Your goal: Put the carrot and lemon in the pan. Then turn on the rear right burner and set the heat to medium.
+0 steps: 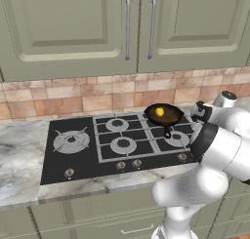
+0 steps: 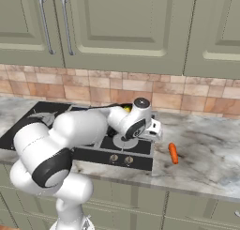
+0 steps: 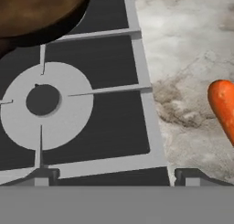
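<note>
1. The small bright yellow lemon [image 1: 159, 111] sits inside the round, shallow, dark brown-black frying pan [image 1: 164, 116], and the pan rests on the grey grate at the rear right of the black glass cooktop [image 1: 73, 162], its short black handle pointing toward the front.
2. The slim, tapered orange carrot [image 2: 173, 153] lies on the grey marbled countertop [image 2: 206, 149], off the cooktop's right edge and well apart from the pan.
3. The white arm's two-finger gripper [image 3: 117, 176] hangs above the front right corner of the cooktop; in the hand view its two dark fingertips [image 3: 42, 176] stand far apart at the bottom of the picture, nothing between them, so the jaws are spread wide and hold nothing.
4. In that hand view the carrot [image 3: 224, 106] shows at the right edge, its rounded end pointing up in the picture, lying on the marbled stone beyond the grate's border and off to the side of the right fingertip, not between the jaws.
5. The round silver-grey front right burner ring [image 3: 43, 104] lies on the left of the picture, ahead of the left fingertip, and the pan's dark rim [image 3: 50, 24] fills the upper left corner with a sliver of yellow at the very top.
6. From the right base view the white wrist [image 2: 136, 121] covers most of the pan, with only a touch of yellow peeking out beside it.
</note>
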Robot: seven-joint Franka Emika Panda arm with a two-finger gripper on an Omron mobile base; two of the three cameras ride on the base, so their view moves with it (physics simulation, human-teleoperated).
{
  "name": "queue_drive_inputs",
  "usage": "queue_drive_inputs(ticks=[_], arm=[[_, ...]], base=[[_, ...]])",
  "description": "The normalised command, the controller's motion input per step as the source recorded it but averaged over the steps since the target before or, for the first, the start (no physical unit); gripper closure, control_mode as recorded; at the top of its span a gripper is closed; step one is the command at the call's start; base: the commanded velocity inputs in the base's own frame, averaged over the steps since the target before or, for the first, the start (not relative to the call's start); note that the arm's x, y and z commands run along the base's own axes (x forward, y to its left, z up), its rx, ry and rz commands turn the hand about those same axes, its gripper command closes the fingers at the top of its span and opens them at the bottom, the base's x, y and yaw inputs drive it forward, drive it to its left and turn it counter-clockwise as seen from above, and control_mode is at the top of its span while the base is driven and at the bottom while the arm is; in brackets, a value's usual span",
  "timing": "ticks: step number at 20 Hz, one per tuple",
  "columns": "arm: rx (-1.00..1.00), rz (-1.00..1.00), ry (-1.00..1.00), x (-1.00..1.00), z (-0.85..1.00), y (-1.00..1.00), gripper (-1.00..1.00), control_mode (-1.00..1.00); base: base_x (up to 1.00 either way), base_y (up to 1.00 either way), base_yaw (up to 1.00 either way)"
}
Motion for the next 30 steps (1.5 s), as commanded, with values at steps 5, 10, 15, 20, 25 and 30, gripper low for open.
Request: queue_drive_inputs(ticks=[5, 10, 15, 20, 25, 30], arm=[[0.0, -0.09, 0.14, -0.11, 0.0, -0.38, -1.0, -1.0], [0.0, 0.06, 0.06, -0.01, -0.01, -0.29, -1.0, -1.0], [0.0, 0.2, 0.0, 0.0, -0.02, -0.09, -1.0, -1.0], [0.0, 0.22, 0.0, -0.04, 0.0, -0.14, -1.0, -1.0], [0.0, 0.09, 0.0, -0.19, 0.0, -0.4, -1.0, -1.0], [0.0, 0.0, 0.01, -0.18, -0.09, -0.56, -1.0, -1.0]], base=[[0.0, 0.0, 0.0], [0.0, 0.0, 0.0], [0.0, 0.0, 0.0], [0.0, 0.0, 0.0], [0.0, 0.0, 0.0], [0.0, 0.0, 0.0]])
